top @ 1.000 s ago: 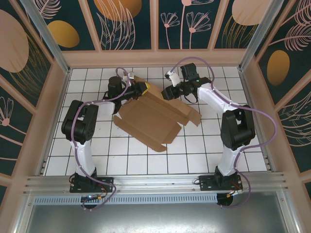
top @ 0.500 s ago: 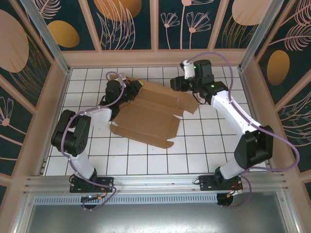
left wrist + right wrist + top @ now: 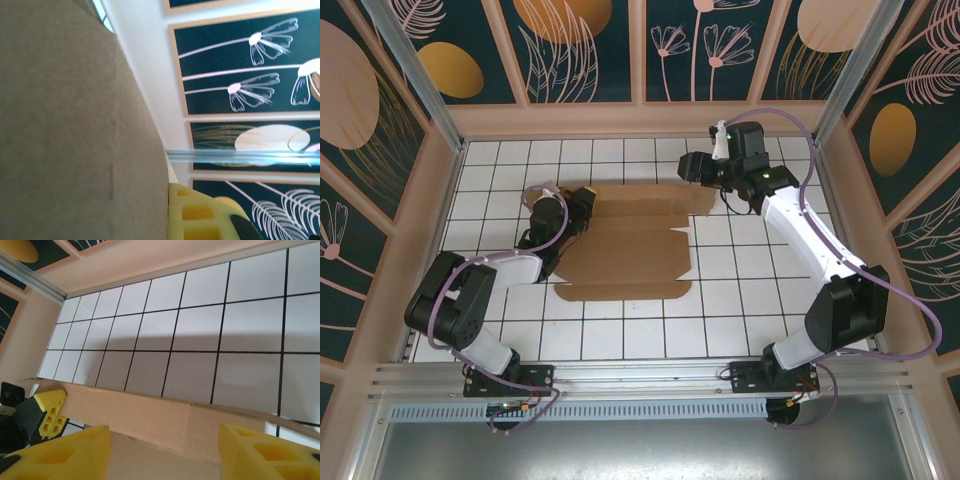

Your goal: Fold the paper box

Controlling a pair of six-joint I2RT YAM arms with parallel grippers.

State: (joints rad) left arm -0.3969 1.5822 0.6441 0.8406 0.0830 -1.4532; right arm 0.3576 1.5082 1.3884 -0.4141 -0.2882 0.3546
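The paper box is a flat brown cardboard sheet lying on the white tiles, its edges square with the grid. At the sheet's left end my left gripper is shut on the cardboard. In the left wrist view the cardboard presses against one yellow finger. My right gripper hovers at the sheet's far right corner. In the right wrist view it is open, its yellow fingers wide apart over a raised cardboard flap.
Patterned wall panels enclose the tiled floor on three sides. An aluminium rail runs along the near edge by the arm bases. Bare tiles lie near and to the right of the sheet.
The sheet has swung round from a diagonal to lie square with the tiles. My left gripper moved left and nearer with it. My right gripper drew back toward the far right corner.
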